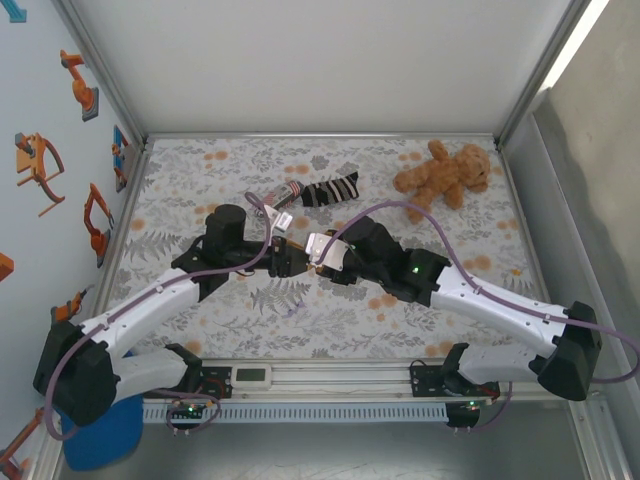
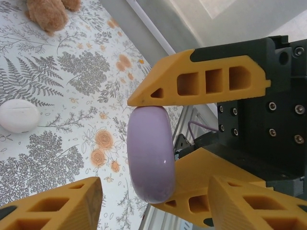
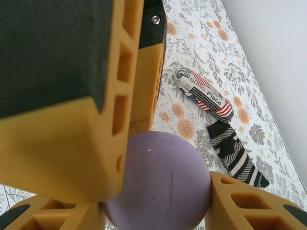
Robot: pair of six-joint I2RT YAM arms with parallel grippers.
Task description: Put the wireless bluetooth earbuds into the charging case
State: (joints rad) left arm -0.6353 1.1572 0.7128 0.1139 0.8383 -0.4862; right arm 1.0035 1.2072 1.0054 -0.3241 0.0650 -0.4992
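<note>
Floral-print table [image 1: 330, 310] inside a white-walled, metal-framed cell. Listed from the near edge outward:

1. At centre, lifted off the surface: one purple case [image 2: 149, 153], round, apparently closed, standing on edge. Clamped across the rim by right gripper [image 3: 158, 191], reaching in from 3 o'clock in top view.
2. Left gripper [image 2: 154, 181], reaching in from 9 o'clock, jaws half spread and astride the same case. One finger [image 2: 53, 206] off each flat face, with a gap on both sides and nothing held.
3. Governing relation: disc axis running from finger to finger of the left gripper, rim line from finger to finger of the right. Both arms equally near, the right one carrying. Judged next: close on the faces or work the seam. Keep the jaws square to avoid twisting the case out of the right grip.
4. Earbuds: position and count not determinable, possibly inside the closed case.
5. On the table, at 9 o'clock of the purple case in left wrist view: one white case [image 2: 19, 116].
6. Farther out, at 12 o'clock: one striped sock [image 1: 335, 190], with one flag-print cloth [image 3: 204, 93] just beside it.
7. Farthest, at 2 o'clock: one bear [image 1: 445, 172].
</note>
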